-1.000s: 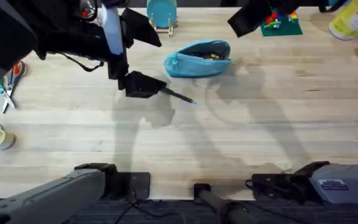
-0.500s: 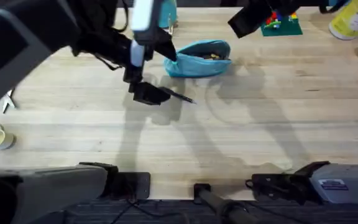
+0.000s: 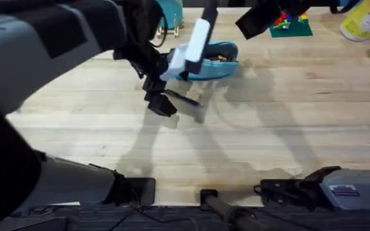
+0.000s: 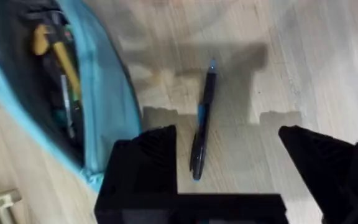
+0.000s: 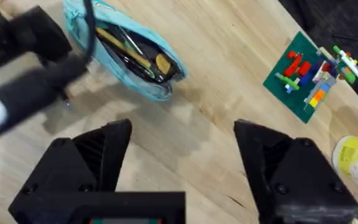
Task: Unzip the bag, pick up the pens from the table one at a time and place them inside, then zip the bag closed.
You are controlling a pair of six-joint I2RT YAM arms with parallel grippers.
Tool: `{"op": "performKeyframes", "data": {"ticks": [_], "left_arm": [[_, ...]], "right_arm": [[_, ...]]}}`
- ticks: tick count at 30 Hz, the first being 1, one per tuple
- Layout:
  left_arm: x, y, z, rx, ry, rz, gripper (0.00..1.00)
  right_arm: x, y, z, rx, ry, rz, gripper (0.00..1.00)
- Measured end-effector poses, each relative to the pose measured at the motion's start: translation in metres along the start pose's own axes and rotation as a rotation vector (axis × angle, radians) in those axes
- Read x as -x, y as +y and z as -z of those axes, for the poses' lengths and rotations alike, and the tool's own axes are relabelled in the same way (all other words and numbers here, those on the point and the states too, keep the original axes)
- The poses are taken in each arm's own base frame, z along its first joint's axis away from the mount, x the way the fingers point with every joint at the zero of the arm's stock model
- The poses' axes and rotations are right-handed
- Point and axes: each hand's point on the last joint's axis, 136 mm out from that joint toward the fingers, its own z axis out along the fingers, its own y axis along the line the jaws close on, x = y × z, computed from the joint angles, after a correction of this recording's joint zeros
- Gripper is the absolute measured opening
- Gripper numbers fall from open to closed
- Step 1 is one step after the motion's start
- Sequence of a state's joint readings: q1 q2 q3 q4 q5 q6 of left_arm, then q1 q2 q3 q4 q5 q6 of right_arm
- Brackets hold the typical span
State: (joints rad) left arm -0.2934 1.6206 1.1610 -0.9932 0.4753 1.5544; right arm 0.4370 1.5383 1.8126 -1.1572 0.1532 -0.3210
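The light turquoise bag (image 3: pixel 209 62) lies unzipped at the back middle of the table (image 3: pixel 281 122), with pens and a yellow item inside it (image 5: pixel 129 53). One dark pen (image 3: pixel 186 99) lies on the wood just in front of the bag. In the left wrist view this pen (image 4: pixel 202 118) lies flat between the spread fingers, beside the bag (image 4: pixel 107 99). My left gripper (image 3: pixel 162 102) (image 4: pixel 229 155) hangs open over the pen's near end and holds nothing. My right gripper (image 3: pixel 261 18) (image 5: pixel 185 155) hovers open and empty, high behind and to the right of the bag.
A round teal object on a wooden stand (image 3: pixel 167 14) stands behind the bag. A green board with toy bricks (image 3: pixel 291 24) (image 5: pixel 312 74) and a yellow bottle (image 3: pixel 361 19) sit at the back right. The left arm looms large over the table's left side.
The left arm has swung right and risen nearer the camera. Its gripper has slid a little right and forward along the pen. The pen and bag lie where they were.
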Motion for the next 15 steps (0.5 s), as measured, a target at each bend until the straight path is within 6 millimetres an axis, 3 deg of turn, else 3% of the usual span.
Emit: {"op": "performKeyframes", "data": {"ticks": [9, 15], "left_arm": [[-0.001, 0.004, -0.025, -0.027, 0.094, -0.027, 0.993], [-0.013, -0.002, -0.047, -0.097, 0.121, 0.016, 0.992]], "right_arm": [[0.000, 0.000, 0.000, 0.000, 0.000, 0.000, 0.996], [0.000, 0.000, 0.000, 0.000, 0.000, 0.000, 0.996]]}}
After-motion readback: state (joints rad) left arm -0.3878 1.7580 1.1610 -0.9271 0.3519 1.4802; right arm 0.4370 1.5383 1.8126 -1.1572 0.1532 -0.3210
